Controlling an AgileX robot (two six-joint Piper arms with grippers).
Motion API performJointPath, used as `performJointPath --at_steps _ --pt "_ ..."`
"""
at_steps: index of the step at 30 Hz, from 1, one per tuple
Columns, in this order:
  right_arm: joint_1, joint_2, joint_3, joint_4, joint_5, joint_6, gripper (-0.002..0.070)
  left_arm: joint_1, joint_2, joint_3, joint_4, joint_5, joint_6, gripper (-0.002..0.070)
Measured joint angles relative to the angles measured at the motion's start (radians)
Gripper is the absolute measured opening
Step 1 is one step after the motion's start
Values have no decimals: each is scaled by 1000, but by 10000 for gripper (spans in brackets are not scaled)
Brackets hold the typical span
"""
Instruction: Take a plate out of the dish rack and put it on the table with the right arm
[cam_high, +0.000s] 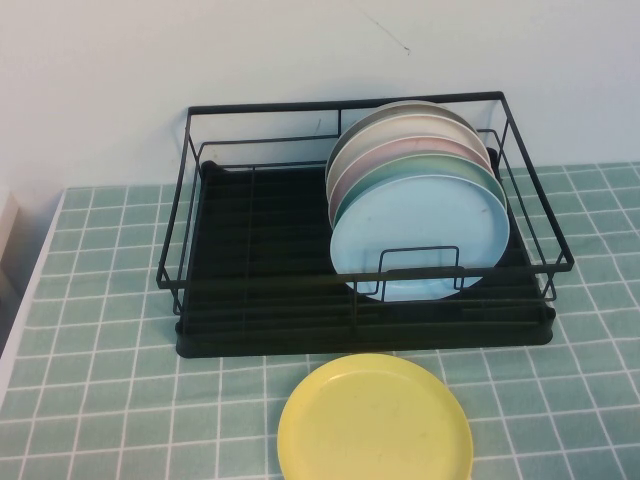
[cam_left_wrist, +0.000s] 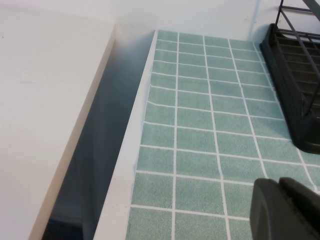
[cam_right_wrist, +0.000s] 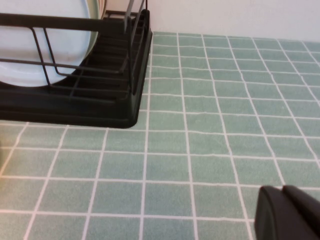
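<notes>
The plate (cam_high: 420, 238) stands on edge at the front of the stack in the dish rack (cam_high: 260, 290), face toward you, rim up, well ahead and left of your right gripper (cam_right_wrist: 287, 212). It's probably light, stiff, slick plastic; pinch the top rim. Right gripper hovers low over the table (cam_right_wrist: 210, 145), left gripper (cam_left_wrist: 285, 210) likewise; finger state of either: closed.

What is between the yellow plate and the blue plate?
In the high view, the dish rack's front rail and tray edge separate the yellow plate from the plate. Left gripper and right gripper stay aside.
</notes>
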Motion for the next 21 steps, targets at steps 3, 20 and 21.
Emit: performJointPath --at_steps 3,20,21 --pt "0 0 0 0 0 0 -1 0 0 0 0 0 0 -3" --pt "0 0 6 839 -55 -1 -1 0 0 0 0 0 0 -3" --pt "0 0 6 839 -57 -21 -1 0 0 0 0 0 0 -3"
